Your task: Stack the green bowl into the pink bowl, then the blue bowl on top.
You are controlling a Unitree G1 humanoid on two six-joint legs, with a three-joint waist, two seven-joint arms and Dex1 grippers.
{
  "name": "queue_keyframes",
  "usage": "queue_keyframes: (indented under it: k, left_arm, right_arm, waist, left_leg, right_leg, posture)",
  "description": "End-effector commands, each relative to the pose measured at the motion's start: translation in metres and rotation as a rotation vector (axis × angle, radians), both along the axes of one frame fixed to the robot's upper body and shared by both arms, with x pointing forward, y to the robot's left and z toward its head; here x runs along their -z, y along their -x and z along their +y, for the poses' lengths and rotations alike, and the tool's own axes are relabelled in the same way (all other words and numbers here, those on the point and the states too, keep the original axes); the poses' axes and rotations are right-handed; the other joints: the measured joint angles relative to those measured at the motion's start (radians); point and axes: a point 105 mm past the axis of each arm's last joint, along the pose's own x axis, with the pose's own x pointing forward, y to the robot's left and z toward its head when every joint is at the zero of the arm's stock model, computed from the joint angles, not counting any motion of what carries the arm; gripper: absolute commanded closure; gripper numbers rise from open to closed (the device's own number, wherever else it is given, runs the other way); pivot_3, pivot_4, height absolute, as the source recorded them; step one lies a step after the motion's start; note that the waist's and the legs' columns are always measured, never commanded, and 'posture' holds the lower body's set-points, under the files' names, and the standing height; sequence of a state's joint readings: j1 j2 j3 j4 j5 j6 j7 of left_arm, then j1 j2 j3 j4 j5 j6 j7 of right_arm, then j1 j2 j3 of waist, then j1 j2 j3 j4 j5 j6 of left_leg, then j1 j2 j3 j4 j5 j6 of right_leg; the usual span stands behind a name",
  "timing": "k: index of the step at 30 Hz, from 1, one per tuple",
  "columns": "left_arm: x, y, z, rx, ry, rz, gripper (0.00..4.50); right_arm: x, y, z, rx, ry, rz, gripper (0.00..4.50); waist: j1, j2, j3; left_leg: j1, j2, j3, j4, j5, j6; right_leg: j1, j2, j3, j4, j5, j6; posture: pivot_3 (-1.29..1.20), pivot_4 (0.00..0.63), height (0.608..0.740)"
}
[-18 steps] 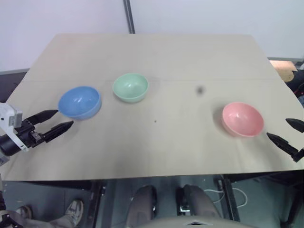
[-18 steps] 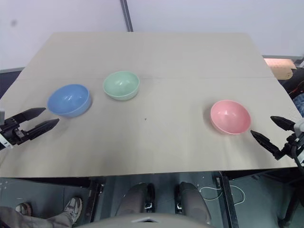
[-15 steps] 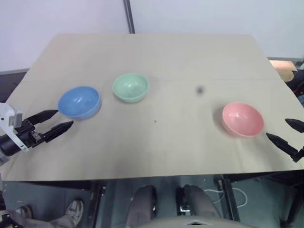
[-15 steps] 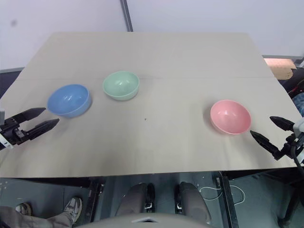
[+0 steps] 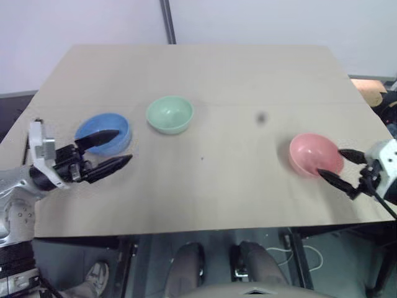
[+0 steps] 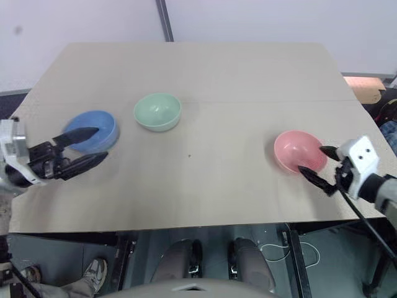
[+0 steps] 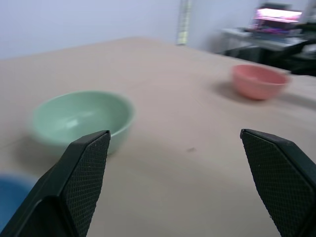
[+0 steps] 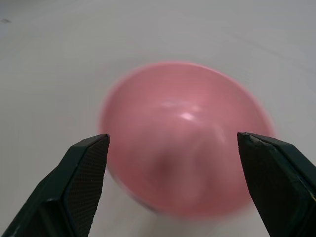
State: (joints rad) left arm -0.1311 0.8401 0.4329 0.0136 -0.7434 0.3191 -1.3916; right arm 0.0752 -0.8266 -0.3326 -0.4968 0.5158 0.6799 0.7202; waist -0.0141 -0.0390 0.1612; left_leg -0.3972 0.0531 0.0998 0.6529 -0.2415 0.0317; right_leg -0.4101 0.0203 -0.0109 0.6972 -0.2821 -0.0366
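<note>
Your green bowl (image 5: 169, 114) sits empty between the blue bowl (image 5: 103, 133) and pink bowl (image 5: 315, 154), looks light, stiff and slick, so pinch its rim; left gripper (image 5: 110, 151) and right gripper (image 5: 339, 166) are spread, empty.

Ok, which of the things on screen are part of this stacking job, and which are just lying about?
Part of the job:
- green bowl
- pink bowl
- blue bowl
- left end effector, open by the blue bowl
- right end effector, open at the pink bowl

Just lying about:
- small dark spot on the table
</note>
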Motion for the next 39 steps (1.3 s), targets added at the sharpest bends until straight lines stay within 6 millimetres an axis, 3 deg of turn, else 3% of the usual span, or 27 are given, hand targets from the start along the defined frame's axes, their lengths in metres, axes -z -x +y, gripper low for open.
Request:
queue_keyframes:
  k: [1, 6, 7, 9, 16, 17, 21, 26, 31, 37, 39]
  left_arm:
    - [-0.005, 0.006, -0.022, 0.138, -0.030, -0.044, 0.04]
    - [-0.005, 0.006, -0.039, 0.202, -0.032, -0.062, 0.04]
    - [-0.004, 0.006, -0.041, 0.206, -0.036, -0.068, 0.01]
    - [-0.004, 0.005, -0.046, 0.209, -0.024, -0.077, 0.00]
    - [0.000, 0.005, -0.051, 0.192, -0.005, -0.082, 0.00]
    - [0.001, 0.004, -0.050, 0.186, -0.007, -0.081, 0.00]
    - [0.001, -0.003, -0.046, 0.108, 0.045, -0.092, 0.00]
    - [0.004, -0.028, -0.027, -0.124, 0.162, -0.116, 0.00]
    - [0.010, -0.037, -0.015, -0.241, 0.182, -0.097, 0.00]
    - [0.015, -0.037, -0.014, -0.270, 0.158, -0.081, 0.00]
    - [0.015, -0.038, -0.014, -0.295, 0.136, -0.079, 0.00]
  right_arm:
    - [0.002, -0.005, 0.017, -0.010, 0.023, 0.050, 0.00]
    - [0.024, -0.015, 0.021, 0.023, 0.077, 0.138, 0.00]
    - [0.026, -0.018, 0.020, 0.039, 0.092, 0.139, 0.26]
    - [0.029, -0.022, 0.020, 0.042, 0.095, 0.143, 0.84]
    - [0.023, -0.031, 0.022, 0.034, 0.147, 0.086, 4.22]
    - [0.022, -0.032, 0.023, 0.027, 0.169, 0.068, 4.44]
    - [0.014, -0.034, 0.039, -0.051, 0.191, -0.008, 4.44]
    - [0.004, -0.024, 0.094, -0.290, 0.127, -0.078, 4.44]
    - [0.015, -0.022, 0.157, -0.498, 0.135, -0.111, 4.44]
    - [0.026, -0.037, 0.188, -0.605, 0.184, -0.109, 4.44]
    - [0.031, -0.039, 0.190, -0.633, 0.204, -0.095, 3.65]
  waist:
    - [0.001, 0.000, 0.000]
    - [0.001, 0.000, 0.000]
    - [0.002, 0.000, 0.000]
    - [0.002, 0.000, 0.000]
    - [-0.001, 0.000, 0.000]
    - [-0.002, -0.001, 0.000]
    - [0.000, 0.000, 0.000]
    - [-0.002, -0.001, 0.000]
    - [-0.006, -0.001, 0.000]
    - [0.001, -0.001, 0.000]
    - [0.002, -0.001, 0.000]
  left_leg:
    - [0.000, 0.000, 0.000, 0.000, 0.000, 0.000]
    - [-0.002, 0.000, 0.000, 0.000, 0.000, 0.000]
    - [-0.003, 0.000, 0.000, 0.000, 0.000, 0.000]
    - [-0.003, 0.000, 0.000, 0.000, 0.000, 0.000]
    - [-0.002, 0.000, 0.000, 0.000, 0.000, 0.000]
    - [-0.002, 0.000, 0.000, 0.000, 0.000, 0.000]
    - [-0.002, 0.000, 0.000, 0.000, 0.000, 0.000]
    - [-0.002, 0.000, 0.000, 0.000, 0.000, 0.000]
    - [-0.002, 0.001, -0.001, 0.000, 0.000, 0.000]
    - [-0.003, 0.000, 0.000, 0.001, 0.001, -0.001]
    - [-0.003, 0.000, 0.000, 0.001, 0.001, -0.001]
  right_leg:
    - [0.000, 0.000, 0.000, 0.000, 0.000, 0.000]
    - [-0.001, 0.000, 0.000, -0.002, 0.000, 0.000]
    - [-0.001, 0.000, 0.000, -0.002, 0.000, 0.000]
    - [-0.002, 0.000, 0.000, -0.002, 0.000, 0.000]
    - [-0.002, 0.001, 0.000, -0.001, 0.000, 0.000]
    - [-0.001, 0.001, 0.000, -0.001, 0.000, 0.000]
    - [-0.001, 0.001, 0.000, -0.001, 0.000, 0.000]
    - [-0.001, 0.002, 0.000, -0.001, 0.000, 0.000]
    - [-0.002, 0.003, 0.000, 0.000, 0.000, 0.000]
    - [-0.002, 0.001, 0.000, -0.001, 0.000, 0.000]
    - [-0.002, 0.001, 0.000, -0.001, 0.001, -0.002]
  posture:
    - [0.00, 0.150, 0.740]
    - [0.00, 0.150, 0.740]
    - [0.00, 0.150, 0.740]
    - [0.00, 0.150, 0.740]
    - [0.00, 0.150, 0.740]
    - [0.00, 0.150, 0.740]
    - [0.00, 0.150, 0.740]
    - [0.00, 0.150, 0.740]
    - [0.00, 0.150, 0.740]
    - [0.00, 0.150, 0.740]
    - [0.00, 0.150, 0.740]
